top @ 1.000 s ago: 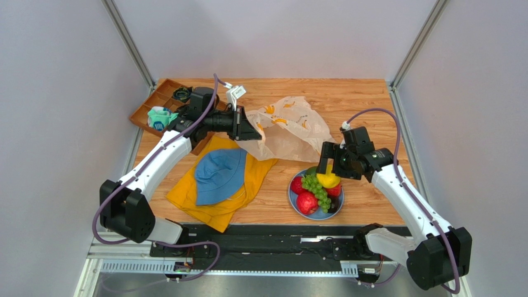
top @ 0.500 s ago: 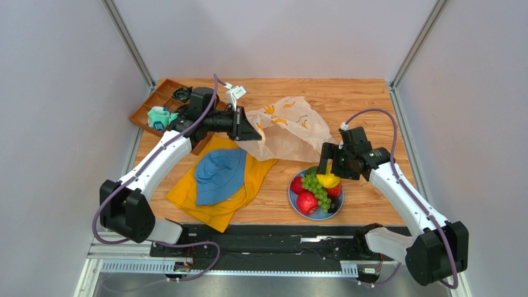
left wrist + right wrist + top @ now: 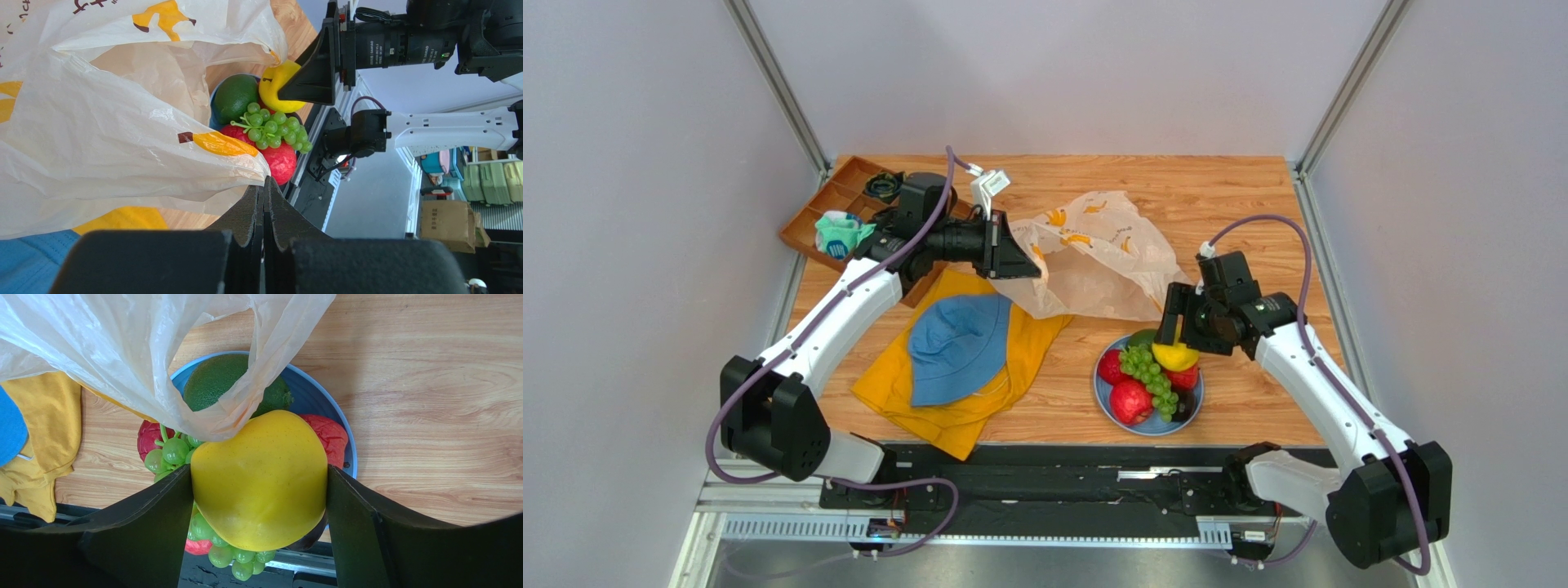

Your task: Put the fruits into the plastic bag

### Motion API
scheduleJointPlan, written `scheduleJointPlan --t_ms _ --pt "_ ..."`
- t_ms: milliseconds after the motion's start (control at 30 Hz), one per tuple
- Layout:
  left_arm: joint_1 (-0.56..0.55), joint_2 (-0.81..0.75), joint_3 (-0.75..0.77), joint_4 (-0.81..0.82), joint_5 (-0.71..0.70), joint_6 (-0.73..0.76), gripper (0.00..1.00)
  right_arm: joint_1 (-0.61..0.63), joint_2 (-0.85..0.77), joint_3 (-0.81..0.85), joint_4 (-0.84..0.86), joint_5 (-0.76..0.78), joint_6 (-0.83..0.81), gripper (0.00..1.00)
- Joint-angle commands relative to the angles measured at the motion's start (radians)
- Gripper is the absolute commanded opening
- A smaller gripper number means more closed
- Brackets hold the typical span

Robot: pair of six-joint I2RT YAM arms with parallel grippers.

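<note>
A blue plate (image 3: pixel 1104 392) near the table's front holds the fruits: a yellow lemon (image 3: pixel 1174 357), a green grape bunch (image 3: pixel 1151 374), red round fruits (image 3: pixel 1129 401), a green oval fruit (image 3: pixel 212 380) and a dark plum-like one (image 3: pixel 1184 407). My right gripper (image 3: pixel 259 490) reaches down over the plate, and its fingers press both sides of the lemon (image 3: pixel 261 478). The plastic bag (image 3: pixel 1100 251), cream with banana prints, lies behind the plate. Its loose handle hangs over the green fruit. My left gripper (image 3: pixel 267 184) is shut on the bag's edge (image 3: pixel 92 141) and holds it up.
A yellow cloth (image 3: pixel 952 392) with a blue hat (image 3: pixel 959 347) on it lies left of the plate. A brown compartment tray (image 3: pixel 830 214) with small items sits at the back left, partly under the left arm. Grey walls bound the wooden table.
The right gripper's fingers have closed in from wide open onto the lemon's sides, and the wrist has shifted slightly right. The left arm and the bag have stayed put.
</note>
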Motion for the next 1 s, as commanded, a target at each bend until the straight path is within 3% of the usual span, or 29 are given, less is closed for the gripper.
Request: scheduleJointPlan --t_ms 0,133,200,367,567,967 --pt "0.007 -0.002 0.004 0.010 0.034 0.018 0.00 -0.004 -0.058 0.040 -0.006 0.050 -0.009 0.54" --pt "0.007 0.000 0.001 0.017 0.043 0.015 0.00 -0.005 -0.113 0.095 -0.028 0.084 -0.026 0.49" --pt "0.007 0.001 -0.001 0.025 0.051 0.009 0.00 -0.002 -0.167 0.116 0.001 0.014 -0.037 0.47" --pt "0.005 0.000 -0.008 0.065 0.101 -0.020 0.00 0.097 -0.215 0.123 0.185 -0.033 -0.010 0.44" --pt "0.005 -0.014 -0.014 0.086 0.120 -0.026 0.00 0.291 -0.025 0.202 0.334 0.093 0.003 0.42" --pt "0.002 -0.013 -0.057 0.223 0.201 -0.124 0.00 0.300 0.225 0.285 0.590 0.237 0.043 0.40"
